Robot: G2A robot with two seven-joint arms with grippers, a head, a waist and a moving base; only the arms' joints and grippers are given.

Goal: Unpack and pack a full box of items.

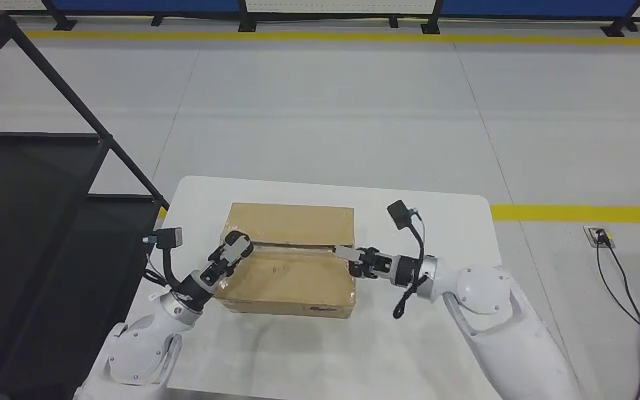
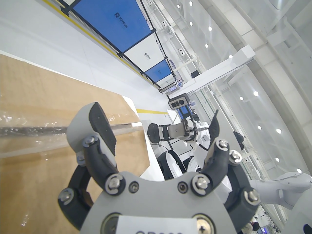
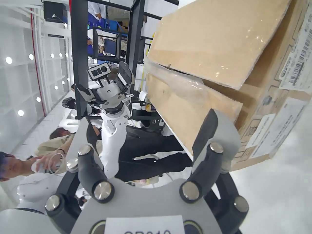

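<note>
In the top view the box [image 1: 290, 225] lies mid-table [image 1: 440, 215], its long axis left to right, with the left gripper [image 1: 232, 250] and the right gripper [image 1: 352, 258] at its two ends and pale floor [image 1: 350, 100] with yellow lines around. In the left wrist view the jaws are wide and hold nothing, one finger [image 2: 100, 122] by the taped seam [image 2: 29, 130]. In the right wrist view the jaws are also wide and empty, one finger [image 3: 210, 132] just beside a flap [image 3: 195, 108].

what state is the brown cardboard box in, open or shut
Nearly shut: both top flaps of the brown cardboard box lie down, but a dark gap runs along their seam.
</note>
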